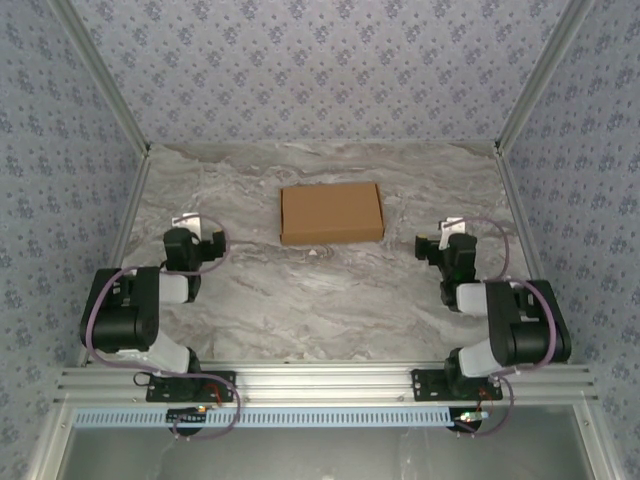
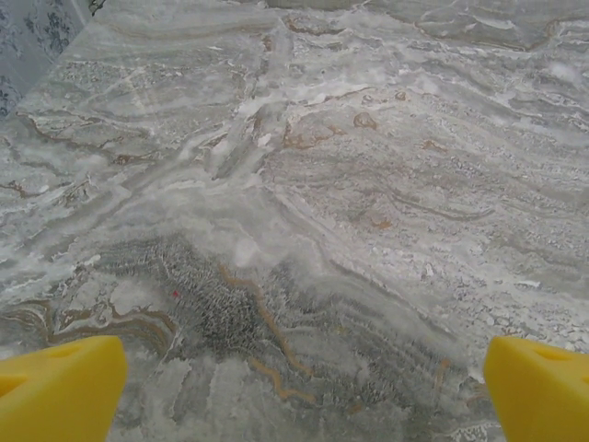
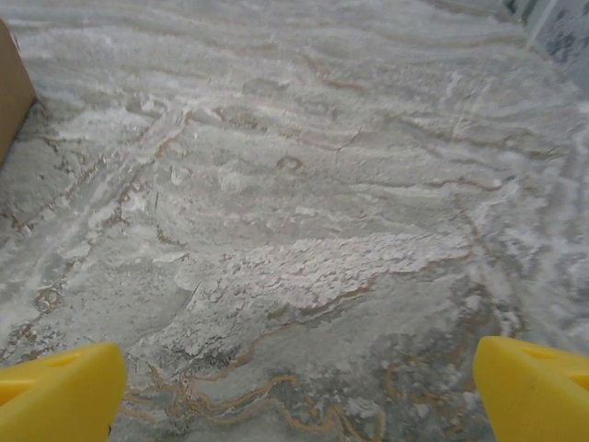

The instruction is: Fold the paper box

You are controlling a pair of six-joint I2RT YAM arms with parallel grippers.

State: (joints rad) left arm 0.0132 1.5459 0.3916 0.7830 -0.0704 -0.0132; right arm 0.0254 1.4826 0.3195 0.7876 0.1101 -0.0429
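Observation:
The paper box (image 1: 332, 212) is a flat, shut brown cardboard rectangle lying on the marble table (image 1: 330, 300), a little back of centre. Its brown corner also shows at the upper left edge of the right wrist view (image 3: 11, 92). My left gripper (image 1: 195, 230) rests low at the left, well apart from the box. Its yellow fingertips (image 2: 60, 387) stand wide open over bare marble, as the left gripper (image 2: 304, 391) holds nothing. My right gripper (image 1: 440, 240) sits to the right of the box, also apart from it. The right gripper (image 3: 299, 396) is open with nothing between its yellow fingertips (image 3: 55, 391).
Metal frame posts (image 1: 125, 215) and patterned fabric walls (image 1: 320, 70) close in the table on the left, right and back. The aluminium rail (image 1: 320, 380) carrying both arm bases runs along the near edge. Bare marble lies between the box and the two grippers.

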